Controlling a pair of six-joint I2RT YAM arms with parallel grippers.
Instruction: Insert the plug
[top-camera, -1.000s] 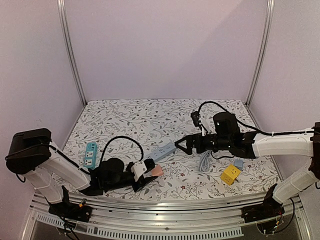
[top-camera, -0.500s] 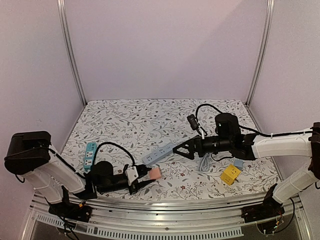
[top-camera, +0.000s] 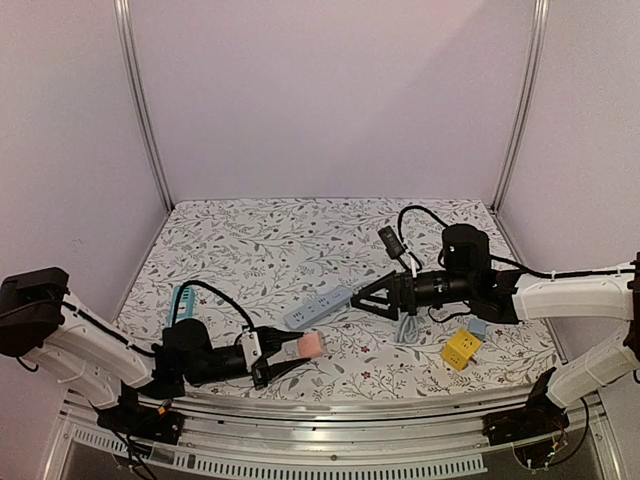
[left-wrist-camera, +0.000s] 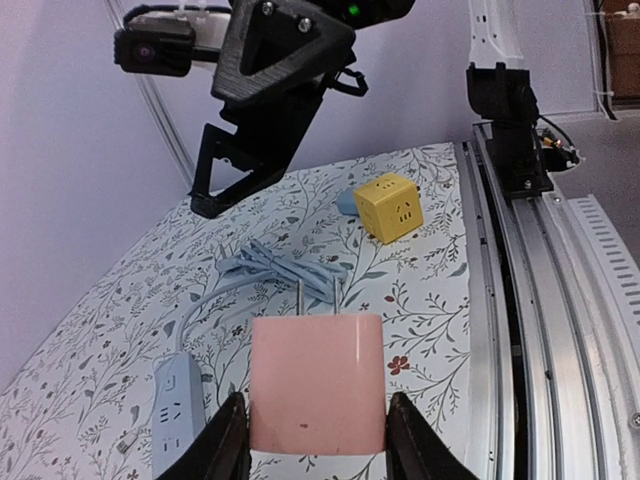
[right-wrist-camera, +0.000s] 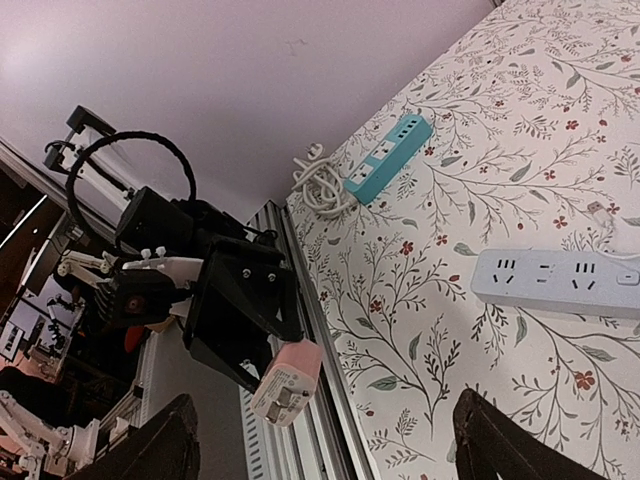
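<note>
Left wrist view: left gripper (left-wrist-camera: 316, 440) clamps a pink rounded plastic plug (left-wrist-camera: 316, 385), seemingly the approach step. Next, its prongs need aligning with the pale-blue oblong power strip (left-wrist-camera: 178, 410) at seven o'clock. Right gripper (top-camera: 368, 297) gapes wide, empty.

The table (top-camera: 260, 240) is covered with a white cloth printed with grey leafy sprigs and small red flowers. A pale grey power strip (top-camera: 318, 306) lies flat and slanted near the middle of the top view. A teal power strip (top-camera: 180, 298) lies at the left edge, its white cord (right-wrist-camera: 318, 185) bundled beside it. At lower right, a loose grey-blue cable coil (top-camera: 408, 328) lies near a yellow cube socket (top-camera: 460, 349), with a small blue-grey item (top-camera: 477, 326) just beside the cube.
</note>
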